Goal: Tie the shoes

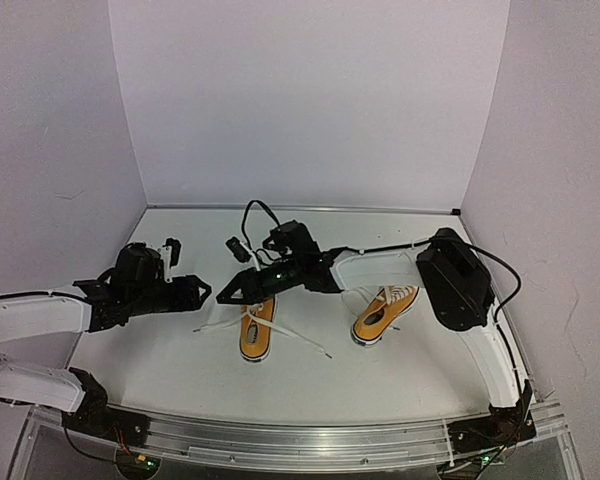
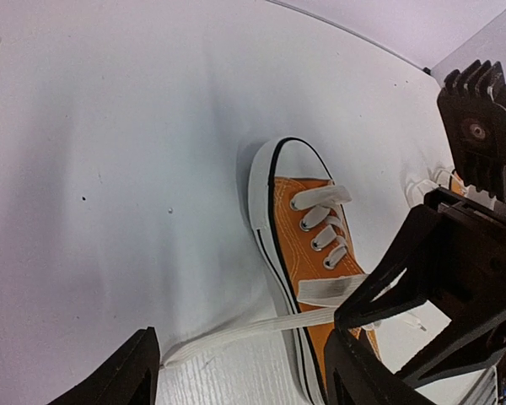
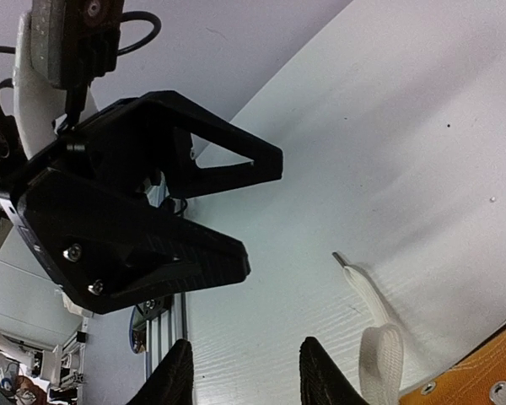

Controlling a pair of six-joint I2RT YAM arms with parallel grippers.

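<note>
Left fingers (image 2: 131, 375) and right fingers (image 3: 170, 380) are spread, nothing gripped. On the surface (image 1: 160, 370), one shoe (image 1: 256, 338) is laid lengthwise, toe toward the back wall (image 1: 310, 100); the other shoe (image 1: 384, 312) is angled toe far-right.

White tabletop (image 1: 160, 370), pale walls (image 1: 310, 100) around it, aluminium rail (image 1: 310, 437) along near edge.

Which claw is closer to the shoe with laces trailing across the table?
Right. The right gripper hangs over that shoe; the left gripper sits just off its side, over a trailing lace.
</note>
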